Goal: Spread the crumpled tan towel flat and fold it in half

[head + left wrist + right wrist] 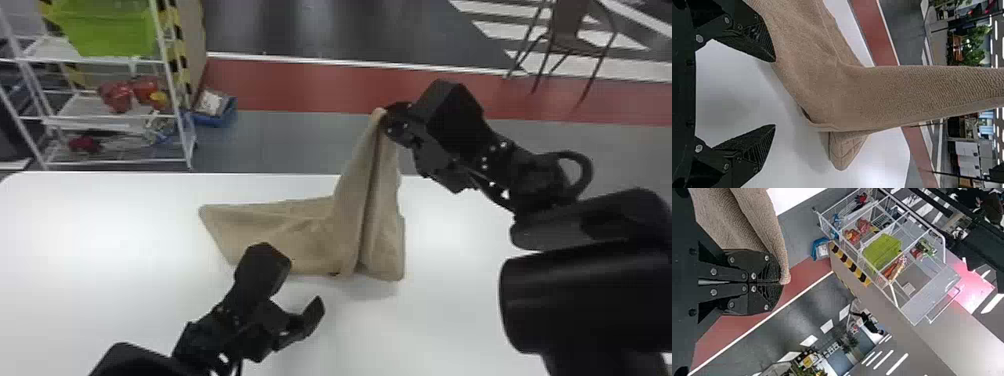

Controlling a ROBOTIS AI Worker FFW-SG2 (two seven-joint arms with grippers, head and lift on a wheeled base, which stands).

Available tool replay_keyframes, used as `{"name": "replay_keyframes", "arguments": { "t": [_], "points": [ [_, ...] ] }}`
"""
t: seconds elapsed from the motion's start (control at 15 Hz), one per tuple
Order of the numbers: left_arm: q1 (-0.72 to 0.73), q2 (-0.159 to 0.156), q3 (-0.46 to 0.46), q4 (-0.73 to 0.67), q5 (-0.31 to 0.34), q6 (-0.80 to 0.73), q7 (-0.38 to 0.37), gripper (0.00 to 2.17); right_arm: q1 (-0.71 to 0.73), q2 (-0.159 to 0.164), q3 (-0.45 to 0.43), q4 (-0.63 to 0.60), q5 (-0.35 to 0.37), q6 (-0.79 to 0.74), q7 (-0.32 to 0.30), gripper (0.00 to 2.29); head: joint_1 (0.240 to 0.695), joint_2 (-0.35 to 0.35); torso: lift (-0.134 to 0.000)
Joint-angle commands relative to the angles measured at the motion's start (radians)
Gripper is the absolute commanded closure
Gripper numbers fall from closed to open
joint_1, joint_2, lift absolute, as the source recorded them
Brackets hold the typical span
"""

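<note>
- We judge that we are in the spreading step: the towel is part lifted and part lying on the table, with the fold in half not yet made.
- Our towel lies toward the middle of the white table, one part flat-ish and creased, the other drawn up into a tall peak.
- The lying part has its long axis left to right, roughly along the table's far edge, and its free end points to our left.
- The raised part stands up from the right end, narrowing to a tip that leans a little to the right; a deep crease runs down it, and a short flap lies at its right foot.
- Our right gripper is closed on the towel's top tip, holding it above the table.
- Our left gripper hangs open over the near side, its fingers apart and empty, close to the towel's near edge; we cannot tell whether one finger touches it.
- Next, we think, the left should take a near edge or corner so that both can pull the cloth taut and lay it flat; a pinch through several layers could keep it bunched.
</note>
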Motion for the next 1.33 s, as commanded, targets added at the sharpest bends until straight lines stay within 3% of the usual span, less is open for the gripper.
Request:
{"name": "replay_keyframes", "arguments": {
  "t": [0.0, 0.2, 0.4, 1.07, 1.27],
  "points": [
    [0.001, -0.003, -0.025, 0.006, 0.060, 0.003, 0.041, 0.34, -0.002, 0.004, 0.003, -0.002, 0.002, 0.000, 0.000, 1.44, 0.695, -0.151, -0.123],
    [0.001, -0.003, -0.088, 0.034, 0.085, -0.068, 0.191, 0.34, 0.001, 0.009, 0.011, -0.002, 0.007, 0.000, 0.000, 1.44, 0.695, -0.162, -0.123],
    [-0.028, -0.003, -0.129, 0.089, 0.099, -0.107, 0.257, 0.34, 0.007, 0.012, 0.011, -0.002, 0.010, 0.000, 0.000, 1.44, 0.695, -0.178, -0.123],
    [-0.065, -0.003, -0.175, 0.129, 0.149, -0.160, 0.331, 0.34, 0.024, 0.024, 0.057, -0.017, 0.027, 0.000, 0.000, 1.44, 0.695, -0.202, -0.123],
    [-0.062, -0.003, -0.177, 0.123, 0.153, -0.157, 0.330, 0.34, 0.021, 0.035, 0.123, -0.045, 0.030, 0.013, -0.008, 1.44, 0.695, -0.198, -0.123]
  ]
}}
